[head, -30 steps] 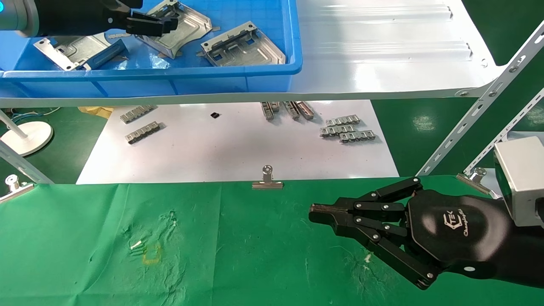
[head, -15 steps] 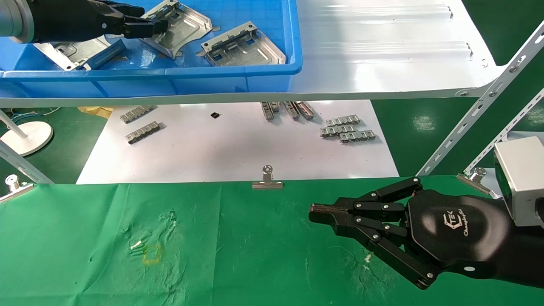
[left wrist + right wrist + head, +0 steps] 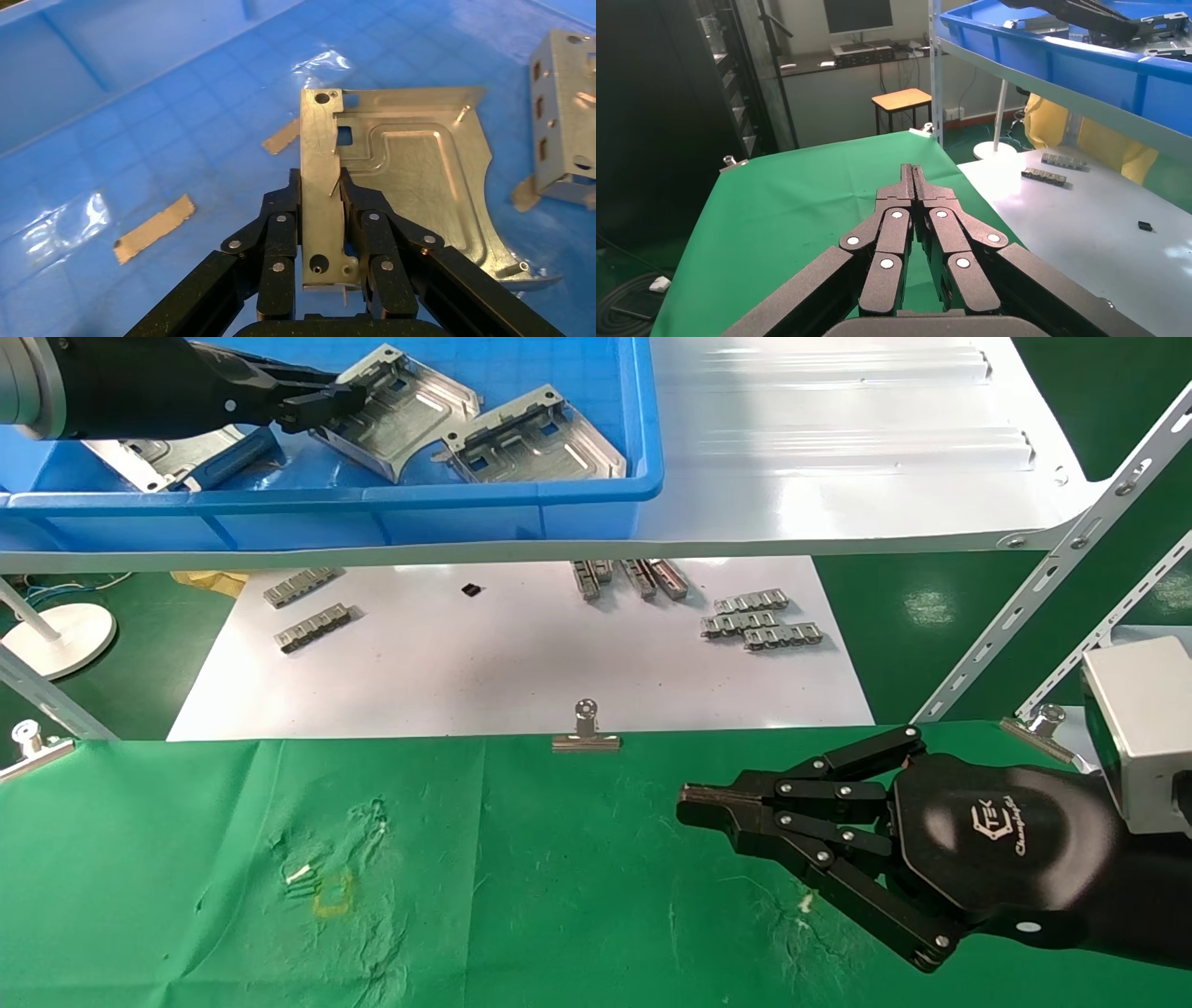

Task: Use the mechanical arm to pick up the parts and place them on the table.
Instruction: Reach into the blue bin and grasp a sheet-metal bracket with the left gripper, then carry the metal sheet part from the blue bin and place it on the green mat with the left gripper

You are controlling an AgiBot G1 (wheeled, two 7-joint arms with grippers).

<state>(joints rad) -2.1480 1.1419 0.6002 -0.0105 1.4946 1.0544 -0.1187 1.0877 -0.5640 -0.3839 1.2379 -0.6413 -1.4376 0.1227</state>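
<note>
left gripper [image 3: 320, 210] pinches a part [image 3: 407, 175] in the bin [image 3: 521, 505] — flange clamped.

Head view: set high, looking forward and down across the green table [image 3: 466, 896], white sheet [image 3: 521, 663] and blue bin [image 3: 372, 505] at 10-11 o'clock on the shelf.
Left wrist view: very near, aimed along the left gripper [image 3: 322, 210] into the bin floor [image 3: 140, 140]; fingers clamped on a bracket part [image 3: 415, 175].
Right wrist view: low over the table [image 3: 786, 210], facing along the closed right gripper [image 3: 914, 175] toward the room beyond.
Shared by head and left wrist: bin interior, held part [image 3: 400, 407].
Shared by head and right wrist: green cloth, white sheet [image 3: 1088, 232], bin wall [image 3: 1074, 63].
</note>
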